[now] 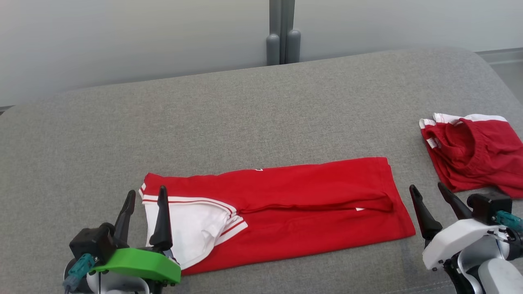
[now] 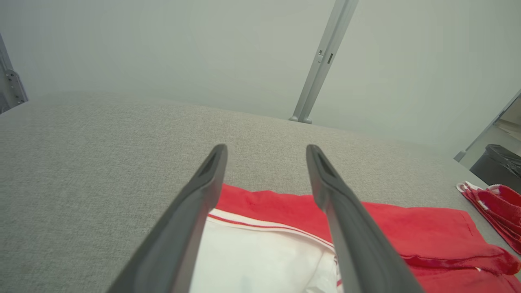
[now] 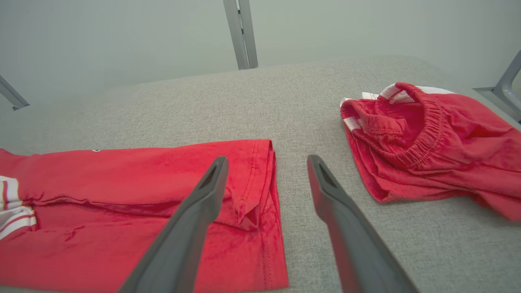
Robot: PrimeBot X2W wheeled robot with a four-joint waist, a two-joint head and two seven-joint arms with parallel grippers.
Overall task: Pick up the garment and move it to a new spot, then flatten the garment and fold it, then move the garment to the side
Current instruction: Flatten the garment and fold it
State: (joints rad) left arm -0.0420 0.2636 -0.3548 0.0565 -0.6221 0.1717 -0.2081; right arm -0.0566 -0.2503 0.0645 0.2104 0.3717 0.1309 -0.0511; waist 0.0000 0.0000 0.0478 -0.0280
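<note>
**A:** Where do things stand?

**B:** The garment (image 1: 306, 192), a red shirt folded into a long band, lies along the front edge of the grey upholstered surface (image 1: 245, 114), about the middle. The left gripper (image 1: 146, 191) hangs over its left end, fingers spread and holding nothing. The right gripper (image 1: 427, 187) sits just off its right end, likewise spread and empty.

**A:** What might spoil it?

**B:** The white sleeve (image 1: 192, 228) lies loose on top at the left end. A pinch that catches only the upper layer would probably peel the fold open. The woven cover looks grippy too, so dragging rather than lifting could hold the bottom layer back and rumple it.

**A:** And moving it to the side?

**B:** Red shorts (image 1: 474, 151) lie at the right edge, and setting down there risks overlapping them.

**A:** The room?

**B:** There is a pale, plain wall (image 1: 122, 41) behind the far edge, with a grey post (image 1: 282, 32). Past the right edge there is something dark, perhaps a lined bin (image 2: 502, 162), but too little shows to be sure.
</note>
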